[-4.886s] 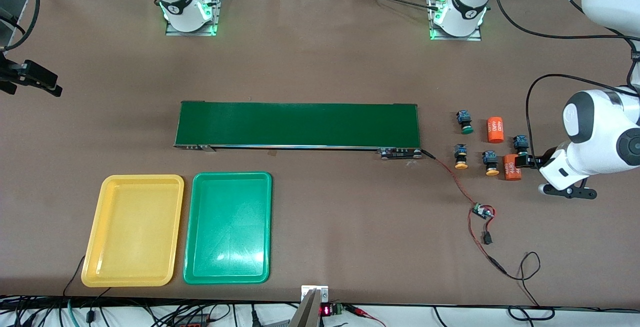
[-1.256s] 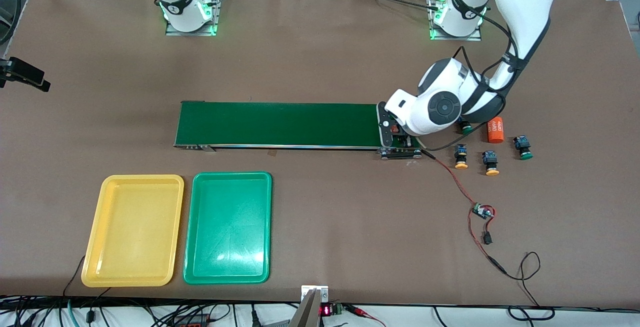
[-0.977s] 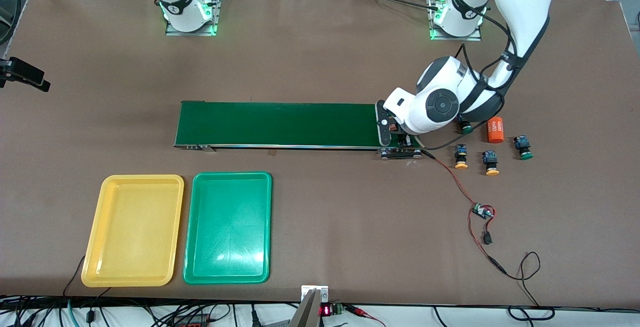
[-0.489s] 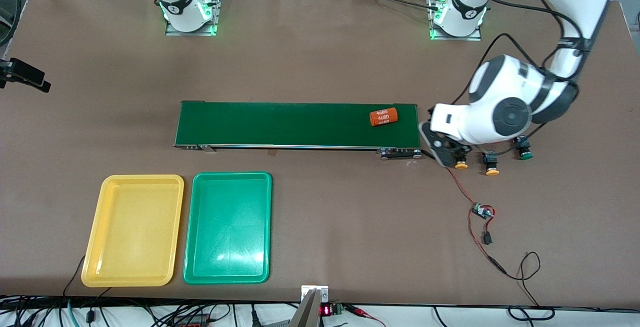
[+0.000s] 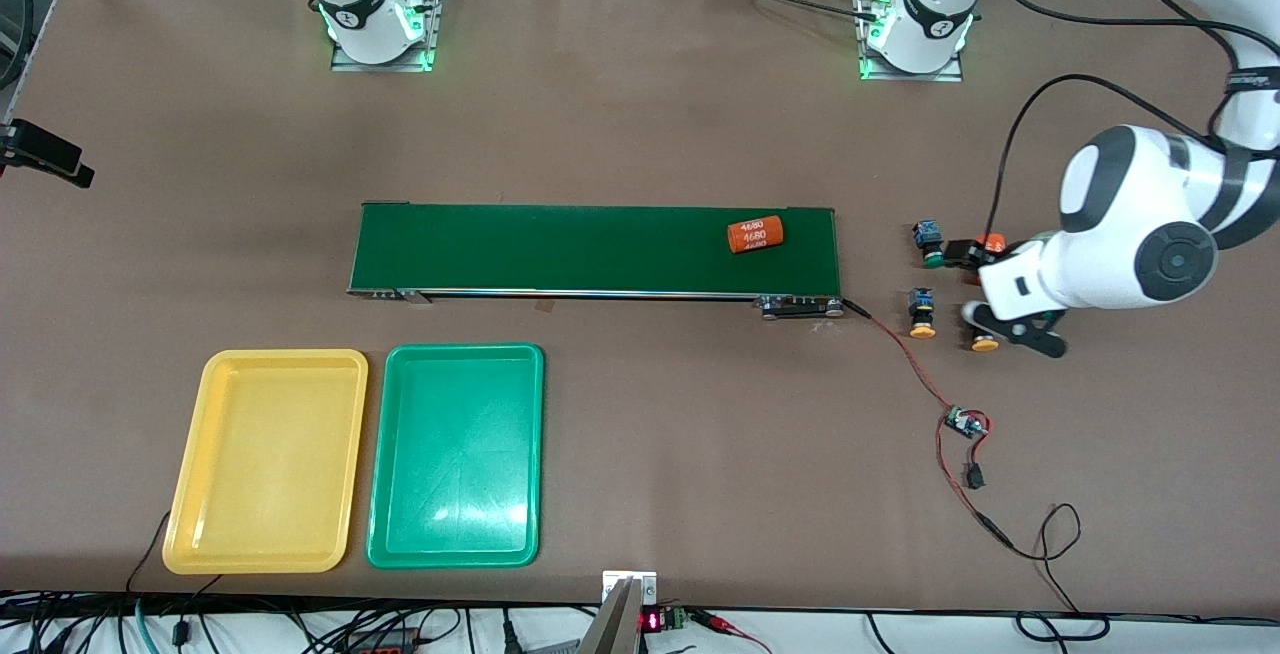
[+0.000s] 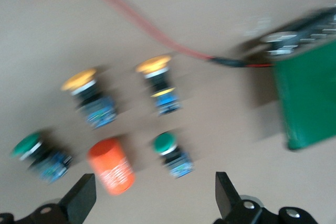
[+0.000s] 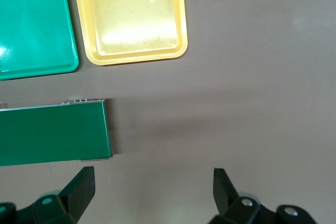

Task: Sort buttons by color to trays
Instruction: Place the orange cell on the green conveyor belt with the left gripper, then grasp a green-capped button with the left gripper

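White, the left arm bends low over the buttons (image 6: 131, 116) at its end of the counter (image 5: 640, 134), left tool (image 6: 149, 200) spread and empty; half a second ago it hung nearer the belt (image 5: 595, 249). Two green caps, two yellow. The right tool (image 7: 152, 192) waits, apart, above bare counter near the trays (image 5: 355, 459).

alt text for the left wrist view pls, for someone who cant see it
The open left gripper hovers over four buttons on a brown table: two yellow buttons and two green buttons, with an orange cylinder between the green ones. A red wire runs to the end of a green conveyor belt.
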Controlling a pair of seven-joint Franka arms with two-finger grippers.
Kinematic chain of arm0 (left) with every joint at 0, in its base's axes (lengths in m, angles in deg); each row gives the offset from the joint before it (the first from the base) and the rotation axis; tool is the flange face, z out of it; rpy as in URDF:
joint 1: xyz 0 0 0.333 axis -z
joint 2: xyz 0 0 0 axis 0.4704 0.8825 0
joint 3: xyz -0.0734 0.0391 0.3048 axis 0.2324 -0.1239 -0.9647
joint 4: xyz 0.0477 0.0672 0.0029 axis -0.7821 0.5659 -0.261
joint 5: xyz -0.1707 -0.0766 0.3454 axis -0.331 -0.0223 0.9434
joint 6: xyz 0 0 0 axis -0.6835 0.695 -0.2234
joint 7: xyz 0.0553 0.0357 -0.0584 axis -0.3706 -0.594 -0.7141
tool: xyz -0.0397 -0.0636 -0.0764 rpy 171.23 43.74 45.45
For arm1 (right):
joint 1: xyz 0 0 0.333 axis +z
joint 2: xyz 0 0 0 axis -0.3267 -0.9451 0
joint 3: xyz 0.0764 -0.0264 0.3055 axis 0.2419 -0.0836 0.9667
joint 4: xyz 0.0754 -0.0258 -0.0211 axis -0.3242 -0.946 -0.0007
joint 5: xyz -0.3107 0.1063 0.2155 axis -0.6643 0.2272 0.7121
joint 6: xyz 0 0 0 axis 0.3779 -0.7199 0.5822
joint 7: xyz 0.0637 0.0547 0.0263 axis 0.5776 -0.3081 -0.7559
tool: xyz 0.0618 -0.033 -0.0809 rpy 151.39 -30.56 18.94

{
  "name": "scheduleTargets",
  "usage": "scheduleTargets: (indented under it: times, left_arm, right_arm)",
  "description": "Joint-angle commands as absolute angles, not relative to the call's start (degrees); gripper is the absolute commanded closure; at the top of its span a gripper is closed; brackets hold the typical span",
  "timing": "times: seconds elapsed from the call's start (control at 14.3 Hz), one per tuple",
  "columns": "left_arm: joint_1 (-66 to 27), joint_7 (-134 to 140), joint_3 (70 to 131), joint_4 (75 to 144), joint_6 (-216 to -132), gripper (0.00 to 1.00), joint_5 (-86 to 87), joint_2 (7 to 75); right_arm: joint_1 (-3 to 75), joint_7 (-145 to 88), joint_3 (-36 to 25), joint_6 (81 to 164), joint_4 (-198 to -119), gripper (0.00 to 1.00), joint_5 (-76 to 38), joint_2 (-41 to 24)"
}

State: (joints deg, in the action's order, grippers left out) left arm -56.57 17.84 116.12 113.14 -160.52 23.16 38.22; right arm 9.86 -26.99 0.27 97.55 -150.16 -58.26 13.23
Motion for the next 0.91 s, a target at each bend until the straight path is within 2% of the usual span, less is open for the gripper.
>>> scheduleTargets:
  times: [0.0,0.21,0.28,0.42,0.84]
  left_arm:
    - [-58.73,14.30,116.46,112.67,-159.42,0.00,34.73,39.43]
    - [-59.34,14.04,112.86,106.19,-158.12,0.00,40.24,44.43]
    - [-60.04,13.42,112.77,106.08,-156.37,0.00,40.24,44.71]
    - [-63.81,8.52,112.85,106.87,-158.27,0.00,37.28,46.46]
    - [-72.16,3.75,113.12,120.56,-180.57,0.01,36.46,46.64]
  right_arm:
    - [8.96,-27.34,0.72,97.78,-150.04,0.00,-57.92,13.24]
    - [8.26,-27.26,0.72,97.87,-149.95,0.00,-57.84,12.63]
    - [8.17,-27.26,0.72,98.04,-149.95,0.00,-57.84,12.63]
    - [8.17,-27.26,0.72,98.48,-149.95,0.00,-57.92,12.54]
    - [8.26,-27.34,0.72,98.83,-149.95,0.00,-57.92,12.45]
